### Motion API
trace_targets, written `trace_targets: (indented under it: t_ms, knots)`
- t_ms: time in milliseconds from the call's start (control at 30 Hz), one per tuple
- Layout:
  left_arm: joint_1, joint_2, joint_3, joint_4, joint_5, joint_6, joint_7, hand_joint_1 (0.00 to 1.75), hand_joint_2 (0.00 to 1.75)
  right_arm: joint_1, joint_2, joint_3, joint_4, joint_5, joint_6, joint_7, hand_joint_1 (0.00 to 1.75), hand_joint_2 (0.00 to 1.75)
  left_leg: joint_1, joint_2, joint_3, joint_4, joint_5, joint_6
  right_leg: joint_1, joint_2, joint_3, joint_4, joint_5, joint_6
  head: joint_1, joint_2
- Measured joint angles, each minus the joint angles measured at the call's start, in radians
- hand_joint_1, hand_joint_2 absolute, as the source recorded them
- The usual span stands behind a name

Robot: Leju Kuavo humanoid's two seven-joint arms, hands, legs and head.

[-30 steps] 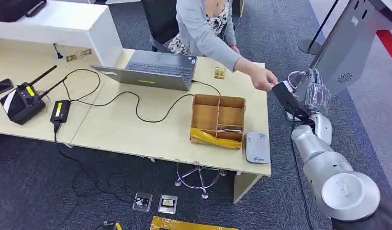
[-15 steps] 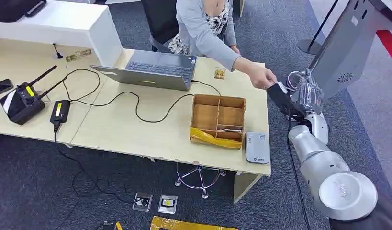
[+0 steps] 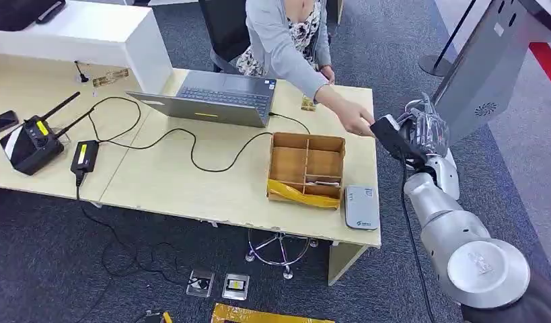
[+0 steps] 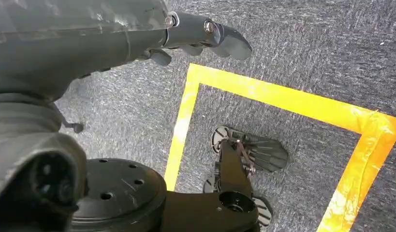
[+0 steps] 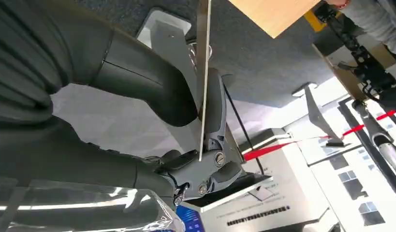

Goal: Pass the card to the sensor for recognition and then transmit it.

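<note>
Pinching card point(image 5: 203, 72) edge-on between thumb and a finger of right hand point(image 5: 152, 92), clamped firmly, with most of the card's length standing free beyond the grip. Holding it off the right end of the bench point(image 3: 192, 182), level with the back of the box point(image 3: 306, 168); not managing to pick the card out in the head view.

Having drifted over the last second away from the kiosk point(image 3: 488, 74) and in towards the bench edge, carrying right hand point(image 3: 424, 131) closer to the work. Person's hand point(image 3: 355, 121) reaching out just beside it, having slid back over the bench by about the same amount, now nearly touching the dark wrist end.

Judging from this: moving off towards the reading step rather than finishing it. Reader point(image 3: 362, 207) lying flat at the front right corner of the bench, just beside the box and well apart from the card, so recognition not yet done and the hand-over waiting behind it.

Hanging left hand point(image 4: 210, 41) over taped floor, fingers loosely extended, gripping nothing.
</note>
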Motion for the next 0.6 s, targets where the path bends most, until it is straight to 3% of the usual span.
trace_targets:
  t_ms: [600]
  knots:
    - [0.000, 0.000, 0.000, 0.000, 0.000, -0.001, 0.000, 0.00, 0.00, -0.001, 0.008, -0.001, 0.000, 0.000, 0.005, -0.005, 1.75, 1.75, 0.000, 0.000, 0.000, 0.000, 0.000, 0.000, 0.000, 0.000, 0.000, 0.000, 0.000, 0.000, 0.000, 0.000]
